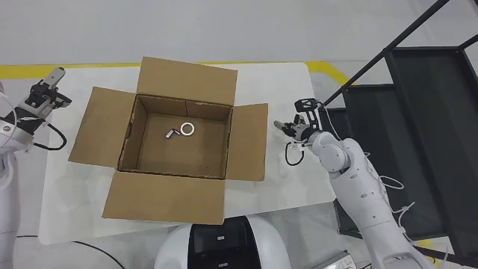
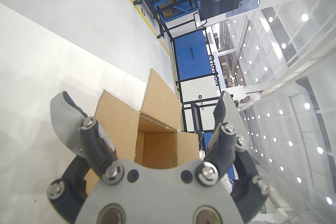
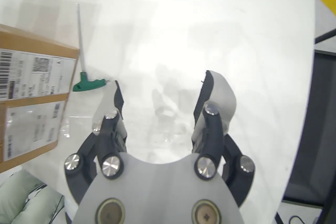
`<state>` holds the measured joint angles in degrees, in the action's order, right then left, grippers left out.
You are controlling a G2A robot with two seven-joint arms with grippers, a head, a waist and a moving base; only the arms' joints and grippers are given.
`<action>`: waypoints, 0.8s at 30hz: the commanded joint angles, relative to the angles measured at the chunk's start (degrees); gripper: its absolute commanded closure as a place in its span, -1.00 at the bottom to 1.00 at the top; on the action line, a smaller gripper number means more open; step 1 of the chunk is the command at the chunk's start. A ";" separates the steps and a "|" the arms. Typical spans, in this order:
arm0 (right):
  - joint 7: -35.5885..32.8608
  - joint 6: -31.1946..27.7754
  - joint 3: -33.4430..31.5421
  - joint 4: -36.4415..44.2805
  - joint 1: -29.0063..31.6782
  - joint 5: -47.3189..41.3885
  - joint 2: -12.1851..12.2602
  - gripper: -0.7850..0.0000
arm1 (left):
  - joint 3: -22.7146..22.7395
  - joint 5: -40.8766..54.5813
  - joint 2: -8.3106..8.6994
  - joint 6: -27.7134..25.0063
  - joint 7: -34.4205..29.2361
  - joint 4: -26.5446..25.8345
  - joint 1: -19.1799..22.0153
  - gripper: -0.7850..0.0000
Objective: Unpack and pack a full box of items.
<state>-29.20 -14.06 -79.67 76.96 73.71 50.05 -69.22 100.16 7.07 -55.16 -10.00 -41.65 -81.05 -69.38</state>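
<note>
Open cardboard box (image 1: 187, 81): set on the white counter (image 1: 82, 202) between the two end effectors, all four flaps spread.
Contents: a white ring (image 1: 188, 128) and, just beside it, a small pale item (image 1: 173, 132) whose kind cannot be made out.
Green T-handle hex key (image 3: 89, 83): laid on the counter just ahead of the right end effector (image 3: 160, 88), beside the edge of the box's labelled flap (image 3: 34, 93).
The right end effector is released and empty, close over the counter.
The left end effector (image 2: 144, 101) is released and empty, with the box ahead of it and apart.
Step, as judged: unpacking nearly finished or packing just begun; which one cannot be settled.
Next move: either a reach over the wall down to the ring, or a low pinch on the key's handle.
Hidden: the box floor at the foot of the near wall. The labelled flap is cut off in the right wrist view.
</note>
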 commanded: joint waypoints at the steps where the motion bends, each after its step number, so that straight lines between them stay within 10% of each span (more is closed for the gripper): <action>1: 0.81 -2.42 0.63 -0.85 -0.62 1.18 -0.03 -1.00 | 0.00 0.00 0.00 0.00 0.00 0.00 0.00 -1.00; 24: 2.79 -10.82 13.93 -0.80 -9.60 -2.33 -2.15 -1.00 | 1.31 -1.31 0.19 0.95 3.45 -2.92 -2.28 -1.00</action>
<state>-26.44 -25.39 -66.64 77.18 65.20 47.47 -71.15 101.27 5.78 -55.00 -9.09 -38.33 -83.97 -71.52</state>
